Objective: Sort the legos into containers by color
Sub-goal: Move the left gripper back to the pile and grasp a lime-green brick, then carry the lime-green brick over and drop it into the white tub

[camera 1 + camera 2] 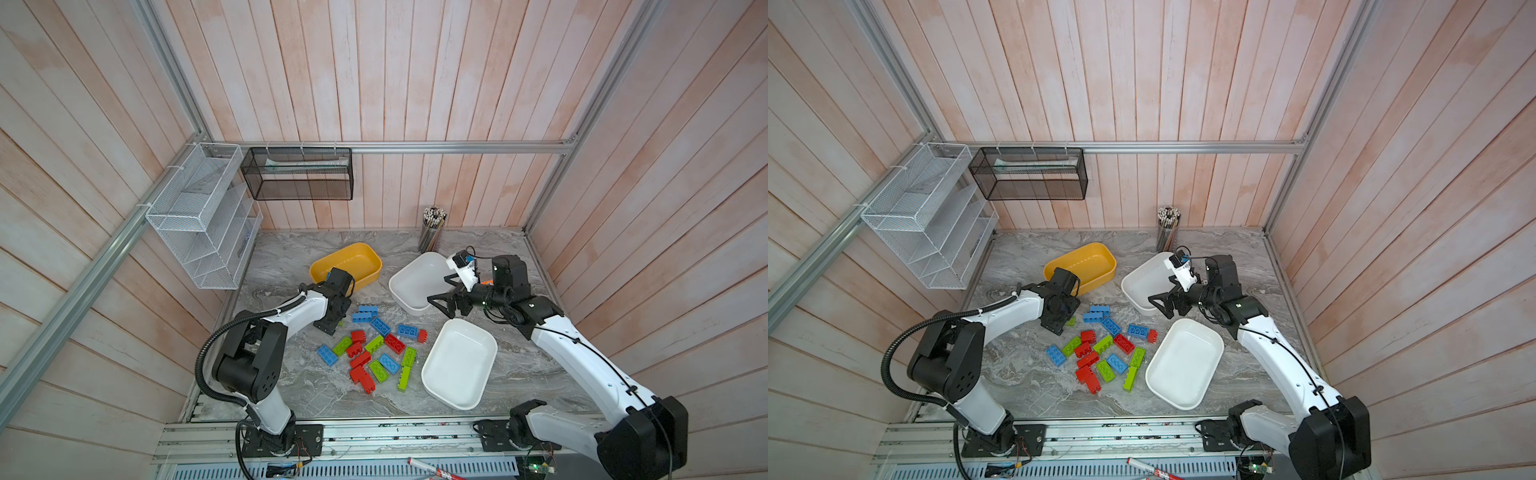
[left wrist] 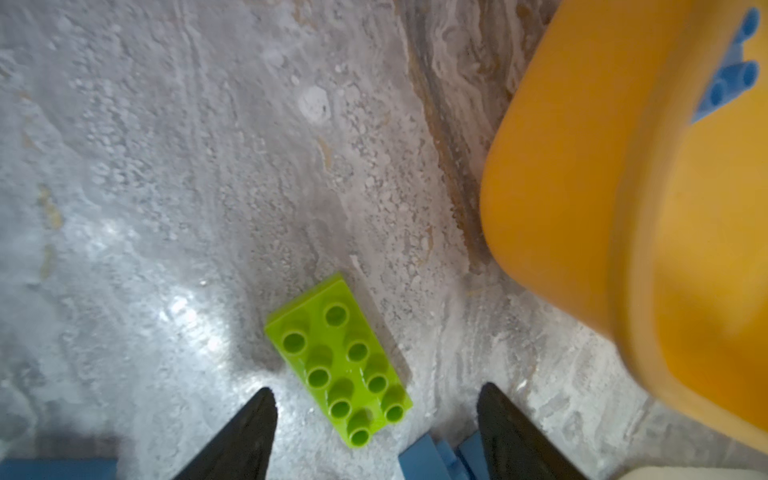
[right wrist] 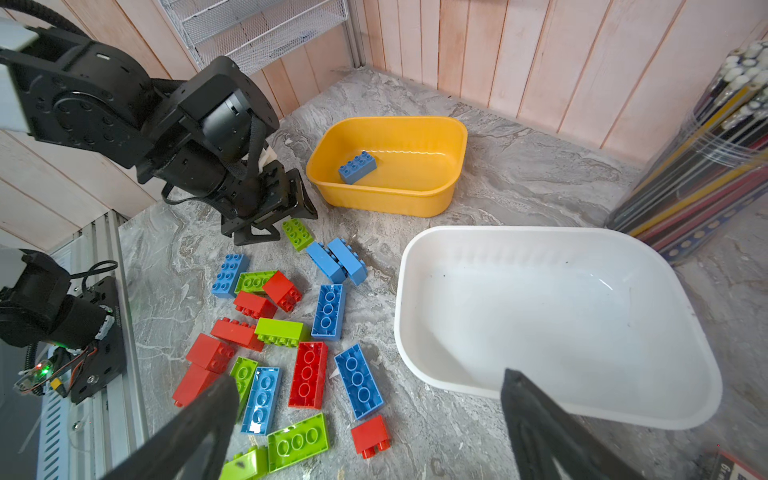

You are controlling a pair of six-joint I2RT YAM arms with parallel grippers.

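Left gripper (image 2: 376, 388) is hovering with jaws apart over a lime green brick (image 2: 338, 361).

The brick is lying studs-up, its near end between the jaw tips and the rest just ahead, slanted across the gap. It is looking light, rigid and glossy (probably slippery over the studs), so its flat long sides are offering the surer hold. The right gripper (image 3: 368, 378), jaws spread wide and empty, is hanging with a white tub (image 3: 519, 232) beside one jaw and loose legos (image 3: 307, 374) beneath the other. The marbled tabletop (image 2: 166, 166) is looking hard and smooth. The yellow tub (image 2: 582, 208), holding one blue brick (image 2: 731, 79), is crowding one left jaw.
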